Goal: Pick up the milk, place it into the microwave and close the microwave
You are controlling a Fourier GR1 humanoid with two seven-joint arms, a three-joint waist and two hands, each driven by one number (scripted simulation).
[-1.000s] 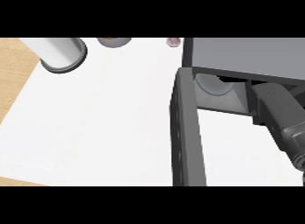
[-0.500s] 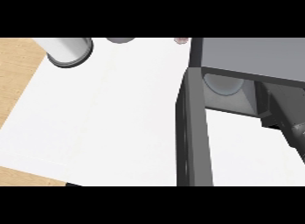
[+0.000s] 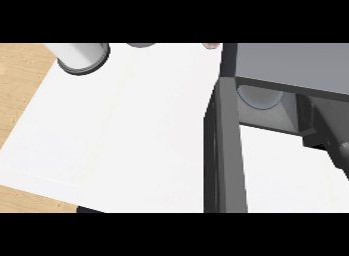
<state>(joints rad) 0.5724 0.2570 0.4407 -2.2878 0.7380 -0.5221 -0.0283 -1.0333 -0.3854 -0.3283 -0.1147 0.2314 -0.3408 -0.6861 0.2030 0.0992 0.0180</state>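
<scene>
R forearm point(image 3: 339, 142) reaches into open microwave point(image 3: 295, 65); hand hidden, can't tell grip.

White counter top point(image 3: 118, 135), light wood floor point(image 3: 11, 85) at left, even light

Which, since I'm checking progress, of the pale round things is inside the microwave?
The pale round one just behind the open door, inside the microwave; the white cylinder stands outside on the counter.

One grey forearm point(image 3: 344, 145), boxy then ribbed and cylindrical, shows at the right edge.
</scene>
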